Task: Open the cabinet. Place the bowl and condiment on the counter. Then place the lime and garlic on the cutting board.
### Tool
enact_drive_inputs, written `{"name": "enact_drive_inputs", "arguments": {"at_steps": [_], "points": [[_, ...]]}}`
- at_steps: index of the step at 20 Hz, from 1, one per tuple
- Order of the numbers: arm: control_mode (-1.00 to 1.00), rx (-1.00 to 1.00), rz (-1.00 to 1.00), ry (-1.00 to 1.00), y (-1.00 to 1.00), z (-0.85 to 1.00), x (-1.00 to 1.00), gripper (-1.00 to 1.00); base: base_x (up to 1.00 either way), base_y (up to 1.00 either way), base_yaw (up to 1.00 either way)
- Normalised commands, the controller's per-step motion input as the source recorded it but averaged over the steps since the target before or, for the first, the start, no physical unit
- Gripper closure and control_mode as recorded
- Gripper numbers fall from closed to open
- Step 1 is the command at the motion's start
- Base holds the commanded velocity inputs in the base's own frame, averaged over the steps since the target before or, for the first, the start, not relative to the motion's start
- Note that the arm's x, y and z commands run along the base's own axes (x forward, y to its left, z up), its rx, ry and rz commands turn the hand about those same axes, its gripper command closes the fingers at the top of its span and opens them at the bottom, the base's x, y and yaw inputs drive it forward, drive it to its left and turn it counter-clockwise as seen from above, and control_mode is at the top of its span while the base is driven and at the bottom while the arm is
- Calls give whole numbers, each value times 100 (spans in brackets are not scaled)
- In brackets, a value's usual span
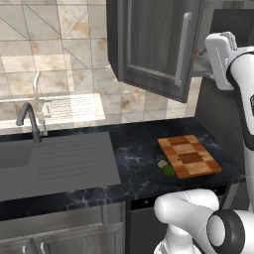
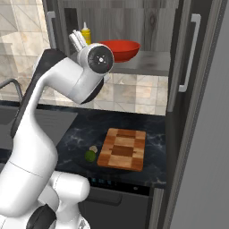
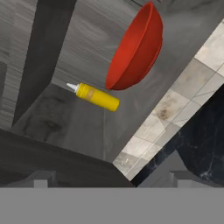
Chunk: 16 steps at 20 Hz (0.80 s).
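Note:
The dark grey cabinet [image 2: 152, 20] stands with both doors swung open. On its shelf sit the red bowl [image 2: 120, 50] and, to its left, the yellow condiment [image 2: 85, 35]. In the hand view the bowl [image 3: 135, 48] and the condiment [image 3: 96, 96] lie ahead of my gripper [image 3: 111, 180], which is open and holds nothing. My gripper [image 2: 78, 41] is raised to shelf height, just left of the condiment. Below, the lime [image 1: 168, 171] and the garlic [image 1: 162, 163] rest on the black counter [image 1: 134, 149] beside the near left corner of the cutting board [image 1: 189, 156].
The open left door [image 1: 149, 44] with its bar handle [image 1: 184, 44] hangs over the counter beside my arm. The right door [image 2: 185, 53] stands open at the right. A grey sink with drainboard [image 1: 64, 158] and a faucet [image 1: 30, 121] take up the left.

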Motion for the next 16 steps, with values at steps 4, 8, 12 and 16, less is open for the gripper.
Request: {"name": "enact_drive_inputs", "arguments": {"at_steps": [4,8,12,16], "points": [[-100,6,5,1,0,-3,24,-100,0,0,0],[-100,4,5,0,3,0,20,-100,0,0,0],[-100,3,5,0,6,0,19,-100,0,0,0],[-100,1,3,0,20,0,5,-100,0,0,0]]}}
